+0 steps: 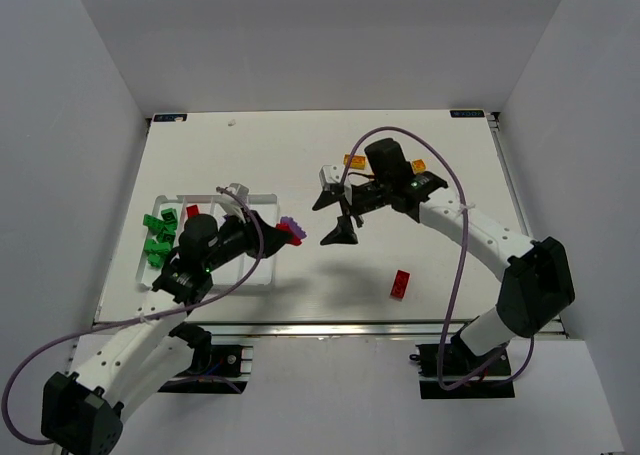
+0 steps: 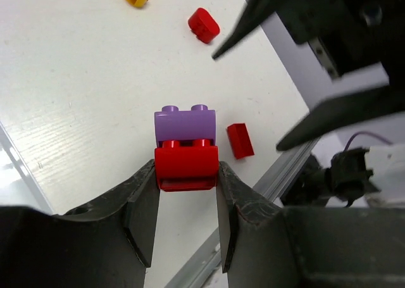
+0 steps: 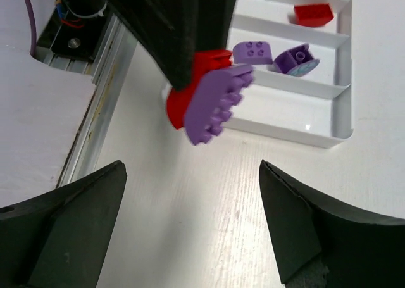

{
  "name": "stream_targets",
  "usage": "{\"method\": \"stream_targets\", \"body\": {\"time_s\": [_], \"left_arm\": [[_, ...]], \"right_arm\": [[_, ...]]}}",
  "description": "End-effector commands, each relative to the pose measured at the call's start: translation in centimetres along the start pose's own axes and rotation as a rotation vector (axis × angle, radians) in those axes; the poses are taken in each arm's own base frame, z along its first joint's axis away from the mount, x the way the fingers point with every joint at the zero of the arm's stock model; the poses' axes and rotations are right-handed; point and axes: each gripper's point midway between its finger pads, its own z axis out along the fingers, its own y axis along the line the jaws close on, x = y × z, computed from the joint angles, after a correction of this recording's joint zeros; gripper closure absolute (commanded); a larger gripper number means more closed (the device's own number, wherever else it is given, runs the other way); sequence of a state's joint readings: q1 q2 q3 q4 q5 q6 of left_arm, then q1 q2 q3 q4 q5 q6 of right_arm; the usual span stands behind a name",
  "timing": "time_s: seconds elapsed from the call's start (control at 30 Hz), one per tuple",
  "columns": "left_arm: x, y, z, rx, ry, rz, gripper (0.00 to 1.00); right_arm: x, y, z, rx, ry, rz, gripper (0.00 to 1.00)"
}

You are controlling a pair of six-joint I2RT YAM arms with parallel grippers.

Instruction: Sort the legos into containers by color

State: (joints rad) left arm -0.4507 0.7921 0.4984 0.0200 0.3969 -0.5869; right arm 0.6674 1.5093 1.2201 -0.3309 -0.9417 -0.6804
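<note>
Where the tray [image 3: 342, 111] ends, left gripper [image 2: 185, 169] clamps red-purple bricks [image 2: 185, 150].

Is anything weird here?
Yes. The left gripper pinches a red brick with a purple brick stuck to it. Two colors joined together probably need pulling apart before they can be sorted by color.

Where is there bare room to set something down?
Free: far strip of the table beyond the tray, and near strip between tray and loose red brick. Crowded: the middle, where the left gripper, holding two joined bricks, faces the right gripper.
</note>
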Motion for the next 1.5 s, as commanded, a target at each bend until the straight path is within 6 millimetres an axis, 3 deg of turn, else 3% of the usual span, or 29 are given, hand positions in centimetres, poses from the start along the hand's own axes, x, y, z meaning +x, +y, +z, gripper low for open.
{"method": "stream_targets", "body": {"time_s": [0.0, 0.2, 0.4, 0.93, 1.1, 1.47], "left_arm": [[1.0, -0.7, -1.2, 0.079, 0.014, 0.182, 0.99], [0.8, -2.6, -1.7, 0.194, -0.005, 0.291, 1.00], [0.9, -2.8, -1.1, 0.205, 0.052, 0.348, 1.00], [0.9, -4.3, -0.6, 0.253, 0.055, 0.373, 1.00], [1.1, -4.2, -0.5, 0.246, 0.057, 0.374, 1.00], [1.5, -3.8, -0.8, 0.227, 0.065, 0.380, 1.00]], "right_arm": [[-1.9, 1.7, -0.2, -0.149, -0.073, -0.026, 0.11], [-3.4, 2.1, 0.9, -0.260, -0.113, 0.058, 0.11], [-4.1, 2.2, 2.0, -0.303, -0.122, 0.083, 0.12], [-1.7, 1.6, 4.8, -0.346, -0.070, 0.150, 0.25], [-1.6, 1.8, 4.7, -0.357, -0.062, 0.152, 0.35], [-1.2, 3.1, 4.0, -0.396, -0.052, 0.121, 0.39]]}}
